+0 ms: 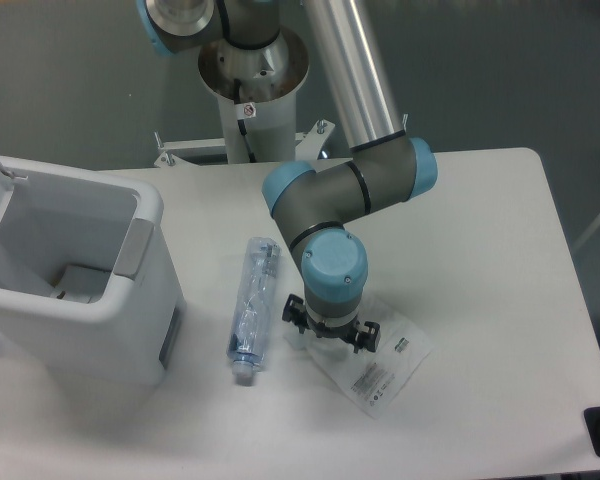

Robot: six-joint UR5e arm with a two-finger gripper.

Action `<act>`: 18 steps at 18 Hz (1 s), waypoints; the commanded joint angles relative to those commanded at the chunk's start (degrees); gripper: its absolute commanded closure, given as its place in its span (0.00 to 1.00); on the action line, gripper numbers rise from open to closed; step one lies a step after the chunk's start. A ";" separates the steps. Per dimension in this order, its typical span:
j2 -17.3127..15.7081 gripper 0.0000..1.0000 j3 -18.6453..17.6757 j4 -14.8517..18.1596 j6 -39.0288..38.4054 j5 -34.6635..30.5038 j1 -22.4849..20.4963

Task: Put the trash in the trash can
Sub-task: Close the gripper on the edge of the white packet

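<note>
Arm bent down over the bag's left end.
The gripper (325,335) points straight down at the bag (375,365), its fingers showing on either side of the wrist, wide open. The bottle (253,307) lies just left; the open bin (75,290) stands farther left.

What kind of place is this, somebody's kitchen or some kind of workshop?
Most likely a robotics lab or test bench, not a home. A robot arm on a pedestal works over a bare white table, where a crushed bottle, a plastic bag and a trash can look staged.
</note>
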State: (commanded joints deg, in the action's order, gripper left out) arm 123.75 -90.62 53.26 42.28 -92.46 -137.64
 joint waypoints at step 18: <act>2.03 1.00 3.96 -0.53 -4.48 -3.78 0.26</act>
State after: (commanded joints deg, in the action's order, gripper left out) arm 125.77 -86.66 52.73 37.80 -96.24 -137.37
